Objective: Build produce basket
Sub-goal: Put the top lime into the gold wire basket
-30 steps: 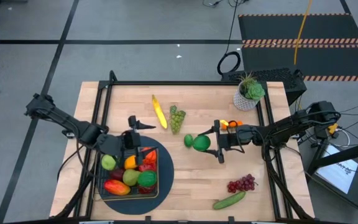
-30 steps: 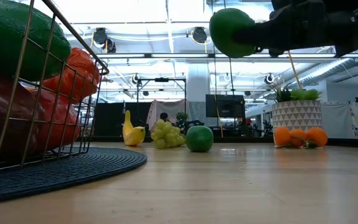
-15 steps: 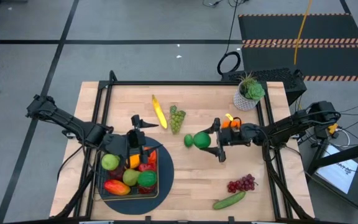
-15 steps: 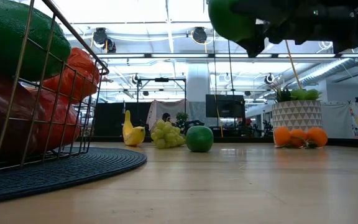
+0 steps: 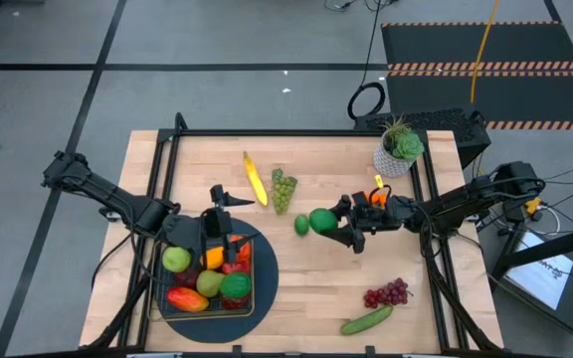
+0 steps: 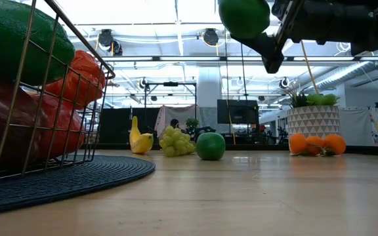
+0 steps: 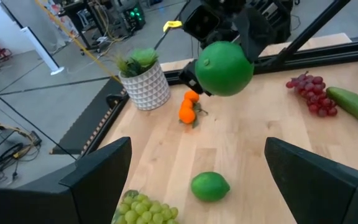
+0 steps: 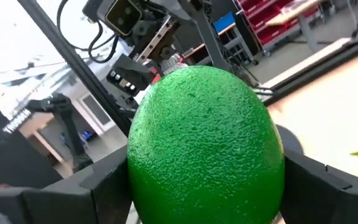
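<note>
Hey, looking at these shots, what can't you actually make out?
- High view: the basket's grid bottom, covered by the piled produce.
- Low view: the right pincer holding the green lime, cut off at the top edge.
- Right wrist view: the table ahead, blocked by that lime.
- Left wrist view: the cucumber, cropped at the picture's edge.

We are seeing the basket (image 5: 207, 273) sitting on a round mat (image 5: 263, 261) at the table's (image 5: 306, 298) left front, holding several pieces of produce. The left gripper (image 5: 219, 217) is hovering over its back edge. Mid-table, the right gripper (image 5: 333, 219) is holding a lime (image 5: 321, 219) in the air, just right of another lime (image 5: 301, 225) lying on the table.
</note>
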`<state>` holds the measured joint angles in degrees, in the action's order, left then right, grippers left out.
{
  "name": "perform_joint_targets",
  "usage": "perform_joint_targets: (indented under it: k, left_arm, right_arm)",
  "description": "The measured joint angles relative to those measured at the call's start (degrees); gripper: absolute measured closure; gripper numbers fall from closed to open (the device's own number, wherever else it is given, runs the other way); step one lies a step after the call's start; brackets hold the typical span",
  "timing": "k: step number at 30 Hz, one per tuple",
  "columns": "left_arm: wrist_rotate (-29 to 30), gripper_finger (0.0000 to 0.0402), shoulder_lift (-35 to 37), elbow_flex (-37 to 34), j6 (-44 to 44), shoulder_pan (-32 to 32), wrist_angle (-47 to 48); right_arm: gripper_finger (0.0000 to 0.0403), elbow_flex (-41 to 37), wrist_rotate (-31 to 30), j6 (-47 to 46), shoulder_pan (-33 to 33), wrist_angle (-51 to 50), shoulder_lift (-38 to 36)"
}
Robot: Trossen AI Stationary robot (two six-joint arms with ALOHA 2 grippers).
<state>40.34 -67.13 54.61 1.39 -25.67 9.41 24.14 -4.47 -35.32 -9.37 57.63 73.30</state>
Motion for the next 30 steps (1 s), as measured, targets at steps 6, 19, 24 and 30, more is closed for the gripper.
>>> perform_joint_targets:
  k: [6, 19, 24, 30]
  left_arm:
    - [0.0, 0.0032, 0.0, 0.0, 0.3, 0.0, -0.4]
    - [-3.7, 0.0032, 0.0, 0.0, 4.1, 0.0, -2.6]
    - [-6.4, 0.0032, 0.0, 0.0, 4.6, 0.0, -3.6]
    - [-6.5, 0.0032, 0.0, 0.0, 5.9, 0.0, -4.1]
  right_arm:
    - [0.0099, 0.0, 0.0, -4.8, 0.0, -1.3, 0.0]
    - [0.0099, 0.0, 0.0, 1.0, 0.0, -1.8, 0.0]
    - [0.0099, 0.0, 0.0, 7.0, 0.0, -2.5, 0.0]
    - [0.0099, 0.0, 0.0, 12.8, 0.0, -3.0, 0.0]
